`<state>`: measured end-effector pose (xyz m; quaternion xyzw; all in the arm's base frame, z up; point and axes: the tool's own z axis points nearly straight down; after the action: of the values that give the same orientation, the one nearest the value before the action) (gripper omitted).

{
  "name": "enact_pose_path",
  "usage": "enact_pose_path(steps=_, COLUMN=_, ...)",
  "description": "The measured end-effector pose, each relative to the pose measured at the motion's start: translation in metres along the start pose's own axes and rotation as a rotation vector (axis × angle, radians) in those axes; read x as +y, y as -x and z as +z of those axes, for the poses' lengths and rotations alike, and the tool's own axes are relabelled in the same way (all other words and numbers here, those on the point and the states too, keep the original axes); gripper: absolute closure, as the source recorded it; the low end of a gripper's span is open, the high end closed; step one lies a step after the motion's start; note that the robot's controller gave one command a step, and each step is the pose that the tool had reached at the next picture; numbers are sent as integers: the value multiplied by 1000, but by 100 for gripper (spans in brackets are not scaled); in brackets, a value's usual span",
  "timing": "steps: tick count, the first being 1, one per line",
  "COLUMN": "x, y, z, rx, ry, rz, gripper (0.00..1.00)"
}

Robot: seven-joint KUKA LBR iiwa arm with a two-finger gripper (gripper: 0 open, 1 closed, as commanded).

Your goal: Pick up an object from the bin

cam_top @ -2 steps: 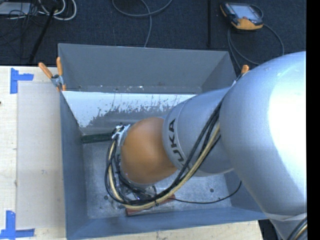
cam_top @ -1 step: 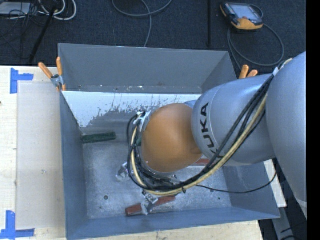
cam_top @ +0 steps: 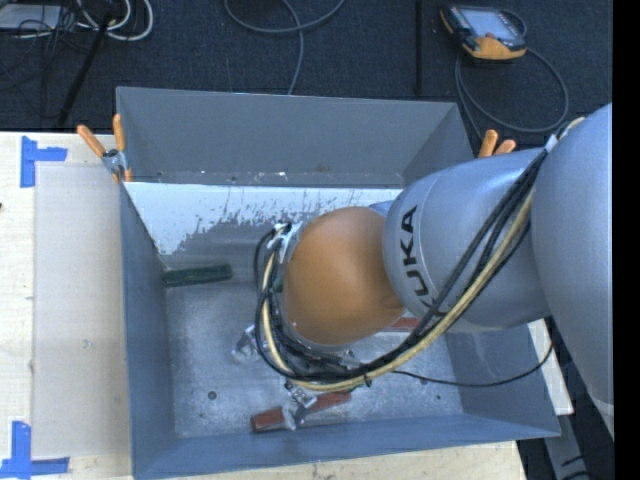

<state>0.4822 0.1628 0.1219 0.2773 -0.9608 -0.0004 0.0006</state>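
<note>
While wrist hangs low over bin [cam_top: 143, 368] floor: centre on target before closing, go straight down, don't scrape front wall. Reddish-brown flat strip [cam_top: 268, 422] lies on floor by front wall, just beside my gripper [cam_top: 297, 406], end poking left. Open or closed: cannot tell, orange cover [cam_top: 335, 273] hides it. Dark green bar [cam_top: 197, 276] well apart, back-left.

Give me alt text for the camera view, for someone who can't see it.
A robot arm reaches from the right into a grey metal bin, its gripper low near the front wall at a flat reddish-brown piece. A dark green bar lies apart on the left.
</note>
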Motion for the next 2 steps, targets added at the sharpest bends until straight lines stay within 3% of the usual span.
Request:
enact_pose_path(steps=1, x=-32, y=-25, z=48, rx=-6, ry=-2, rz=-92, gripper=100)
enact_pose_path(steps=2, x=-32, y=-24, z=48, rx=-6, ry=-1, rz=-91, gripper=100)
